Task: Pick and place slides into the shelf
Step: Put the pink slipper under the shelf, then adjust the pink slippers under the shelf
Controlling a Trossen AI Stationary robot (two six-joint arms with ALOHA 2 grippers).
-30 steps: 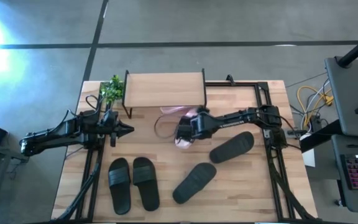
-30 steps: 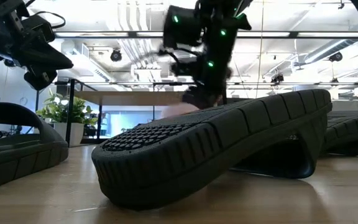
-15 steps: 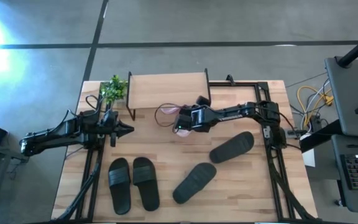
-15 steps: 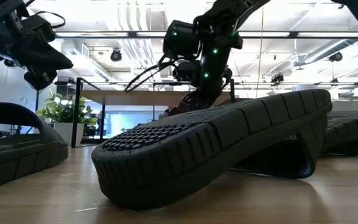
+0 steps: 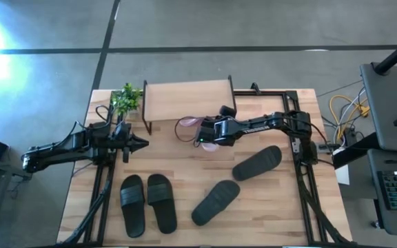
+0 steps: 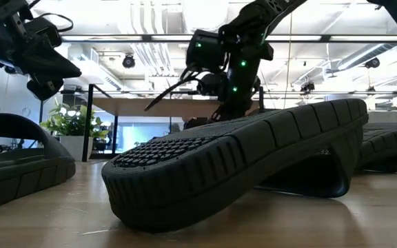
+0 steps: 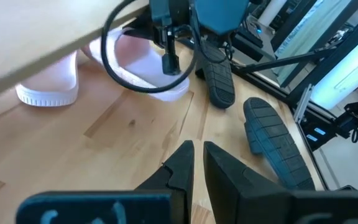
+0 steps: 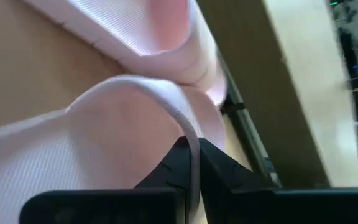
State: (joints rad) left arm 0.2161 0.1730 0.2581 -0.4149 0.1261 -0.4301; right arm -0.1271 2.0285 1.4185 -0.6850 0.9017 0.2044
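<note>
Pink strap pinched between closed fingers: our right pincer [image 5: 209, 131] grips a light pink slide [image 8: 123, 124] at the shelf's [image 5: 185, 98] front edge, its mate [image 7: 48, 84] already beneath the board. Over the past second we have carried it from mid-bench up to the shelf (placement looks near). Ribbed, pale and soft-looking, it hangs tilted. Our left pincer [image 5: 142, 143], closed and empty, waits beside the plant [image 5: 124, 98]; four black slides [image 5: 147, 201] remain on the bench [image 5: 267, 213].

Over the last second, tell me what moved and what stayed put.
The right gripper, shut on a pink slide, carried it toward the shelf, beside the other pink slide. The shelf shifted slightly. The left gripper and four black slides stayed put.
</note>
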